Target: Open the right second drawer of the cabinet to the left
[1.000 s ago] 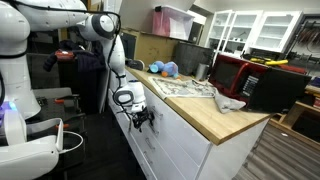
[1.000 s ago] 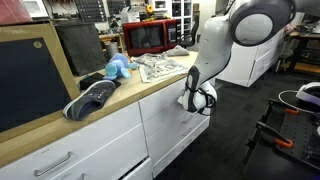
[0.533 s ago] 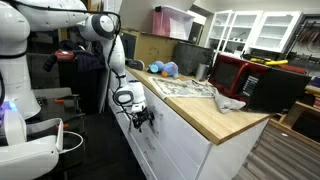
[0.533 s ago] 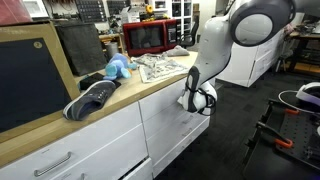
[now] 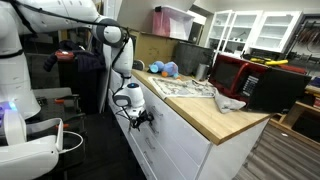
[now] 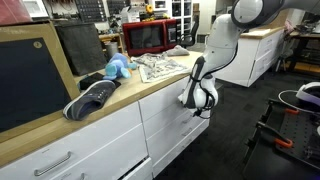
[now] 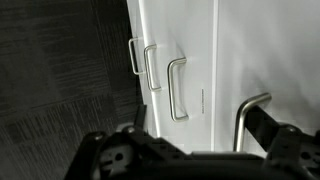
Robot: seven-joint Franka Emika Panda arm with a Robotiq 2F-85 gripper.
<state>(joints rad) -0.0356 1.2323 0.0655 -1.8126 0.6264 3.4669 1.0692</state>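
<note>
On the cabinet point(image 5: 185, 150) you see smooth, satin-white fronts under a light wooden top point(image 5: 213, 114). Its bar handles point(image 7: 177, 88) look like smooth silver metal.

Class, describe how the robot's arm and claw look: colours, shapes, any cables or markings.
The arm is glossy white, built of rounded tubular segments with darker seams at the joints. A bulbous white wrist carries the claw, which is small, black and angular. No markings can be made out at this size, but a black cable runs along the outside of the arm to the wrist.
</note>
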